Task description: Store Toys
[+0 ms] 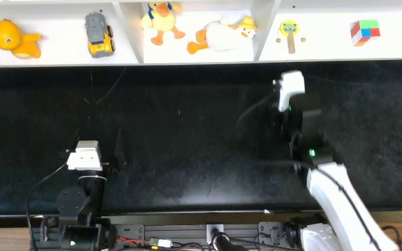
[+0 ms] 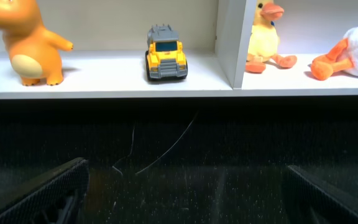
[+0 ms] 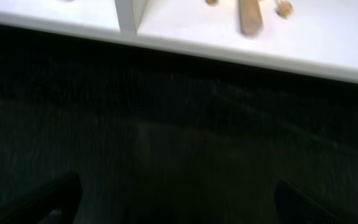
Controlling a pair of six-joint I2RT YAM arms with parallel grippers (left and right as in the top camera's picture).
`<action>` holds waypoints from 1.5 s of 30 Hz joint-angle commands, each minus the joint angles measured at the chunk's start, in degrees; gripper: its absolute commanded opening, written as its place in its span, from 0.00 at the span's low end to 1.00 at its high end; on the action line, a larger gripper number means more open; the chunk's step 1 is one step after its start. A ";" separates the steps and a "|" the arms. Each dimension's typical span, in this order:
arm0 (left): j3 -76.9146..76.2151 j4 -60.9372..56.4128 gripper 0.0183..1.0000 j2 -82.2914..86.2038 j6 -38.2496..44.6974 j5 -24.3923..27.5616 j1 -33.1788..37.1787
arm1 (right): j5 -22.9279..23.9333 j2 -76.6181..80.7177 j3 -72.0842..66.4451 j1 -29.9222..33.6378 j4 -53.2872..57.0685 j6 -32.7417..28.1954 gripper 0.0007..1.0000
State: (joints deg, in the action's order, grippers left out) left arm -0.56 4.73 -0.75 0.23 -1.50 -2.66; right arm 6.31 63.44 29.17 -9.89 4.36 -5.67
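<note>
The white shelf (image 1: pixel 201 57) along the back holds the toys: an orange dinosaur (image 1: pixel 14 38) and a yellow truck (image 1: pixel 99 35) in the left bay, a yellow duck (image 1: pixel 161 21) and a lying white duck (image 1: pixel 222 35) in the middle bay, a wooden rattle (image 1: pixel 289 35) and a coloured cube (image 1: pixel 365 32) in the right bay. My right gripper (image 1: pixel 289 89) hovers over the black mat just in front of the rattle (image 3: pixel 250 15), open and empty. My left gripper (image 1: pixel 86 155) rests near its base, open and empty, facing the truck (image 2: pixel 165 53) and the dinosaur (image 2: pixel 30 40).
A black mat (image 1: pixel 187 139) covers the worktop between the arms and the shelf. White dividers (image 2: pixel 232 40) separate the shelf's bays. Cables and arm bases line the front edge.
</note>
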 commanded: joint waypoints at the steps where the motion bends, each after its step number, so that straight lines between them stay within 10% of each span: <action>1: 0.09 0.11 1.00 0.52 1.09 0.37 -0.20 | 0.85 -11.47 -6.32 -0.20 -0.87 3.08 1.00; 45: 0.09 0.11 1.00 0.52 1.09 0.37 -0.20 | -0.50 -63.30 -28.92 5.35 -0.55 3.34 1.00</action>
State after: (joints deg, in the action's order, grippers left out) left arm -0.56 4.71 -0.75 0.25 -1.50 -2.66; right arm 6.17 0.69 1.02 -4.58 4.03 -2.59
